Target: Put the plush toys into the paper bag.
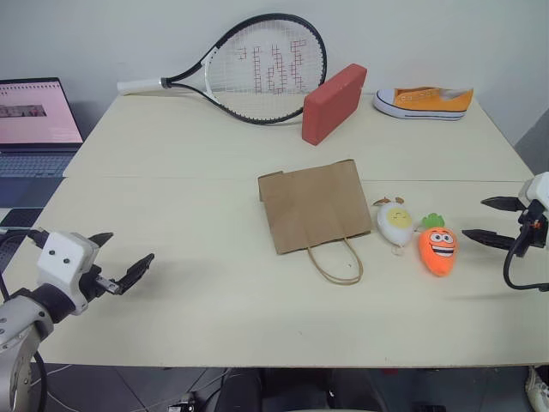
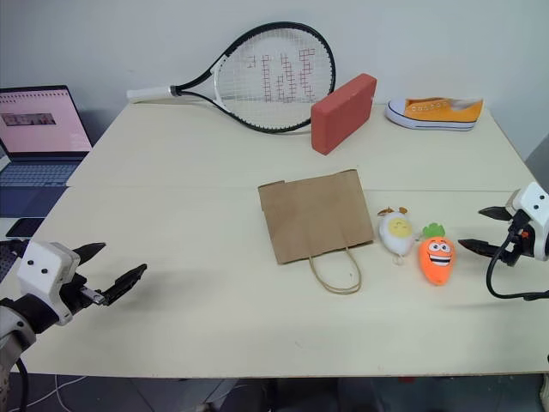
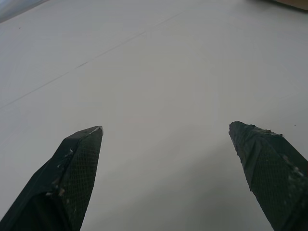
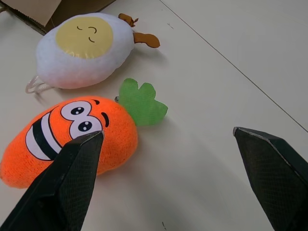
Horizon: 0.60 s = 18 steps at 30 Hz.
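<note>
Left eye view: egg plush (image 1: 395, 222) and carrot plush (image 1: 438, 249) side by side toward the table's (image 1: 214, 300) right edge, just apart. Paper bag (image 1: 313, 203) flat at mid-table, immediately left of the egg, handles (image 1: 335, 262) toward the near edge. Right end effector (image 1: 491, 220) wide open, empty, just right of the carrot, not touching. Left end effector (image 1: 126, 255) spread wide, empty, near the left near corner. Along the far edge: tennis racket (image 1: 257, 69), red block (image 1: 334, 103), sneaker (image 1: 424, 101).
</note>
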{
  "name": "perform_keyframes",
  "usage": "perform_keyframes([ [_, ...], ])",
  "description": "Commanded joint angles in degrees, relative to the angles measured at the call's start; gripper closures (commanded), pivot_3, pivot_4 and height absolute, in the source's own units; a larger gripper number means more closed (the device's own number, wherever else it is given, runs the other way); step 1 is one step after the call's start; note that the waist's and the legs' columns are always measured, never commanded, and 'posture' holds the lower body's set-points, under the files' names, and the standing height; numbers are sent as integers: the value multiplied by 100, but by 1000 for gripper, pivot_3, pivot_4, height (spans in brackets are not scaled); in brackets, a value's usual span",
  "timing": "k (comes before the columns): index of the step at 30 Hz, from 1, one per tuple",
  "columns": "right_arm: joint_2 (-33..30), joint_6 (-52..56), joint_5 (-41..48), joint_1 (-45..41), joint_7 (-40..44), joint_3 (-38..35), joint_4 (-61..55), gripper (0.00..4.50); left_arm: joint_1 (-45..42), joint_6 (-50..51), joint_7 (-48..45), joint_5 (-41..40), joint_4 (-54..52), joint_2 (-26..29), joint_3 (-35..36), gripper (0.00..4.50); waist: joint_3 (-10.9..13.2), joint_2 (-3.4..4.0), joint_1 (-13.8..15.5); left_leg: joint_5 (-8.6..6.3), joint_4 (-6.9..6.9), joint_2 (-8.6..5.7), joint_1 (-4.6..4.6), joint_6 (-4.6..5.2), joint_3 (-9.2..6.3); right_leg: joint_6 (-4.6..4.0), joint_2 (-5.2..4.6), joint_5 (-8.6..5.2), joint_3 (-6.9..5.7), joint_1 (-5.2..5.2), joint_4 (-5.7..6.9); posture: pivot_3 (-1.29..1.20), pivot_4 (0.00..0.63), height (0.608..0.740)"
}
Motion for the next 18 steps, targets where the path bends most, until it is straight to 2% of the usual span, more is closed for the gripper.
perform_keyframes([
  [1,-51,44,154,95,-30,-213,-321,0,-127,-143,-120,-138,-133,78,94,18,0,0,2,0,0,0,0,0,0,0,0,0,0,0,2,0,150,740],
  [5,-88,187,285,320,-79,-343,-692,0,-305,-28,-459,-293,-464,204,-273,18,0,0,8,0,2,-1,3,0,0,0,0,0,1,0,8,0,150,740],
  [11,-205,844,738,1170,-136,-892,-2132,0,-1154,97,-788,-120,-1023,482,-1629,18,-1,0,83,0,6,-3,12,0,-2,-2,0,-3,4,0,39,0,150,740],
  [15,-203,1602,1145,2060,-239,-1475,-3648,0,-2204,114,-964,74,-1033,231,-2851,18,-3,3,146,0,6,2,18,0,-3,0,8,-3,4,0,50,0,150,740],
  [18,-80,2296,1543,2631,-433,-1895,-4721,0,-2918,134,-1041,269,-769,-231,-3715,18,-4,2,157,0,10,4,19,0,-4,6,12,1,5,2,51,0,150,740],
])
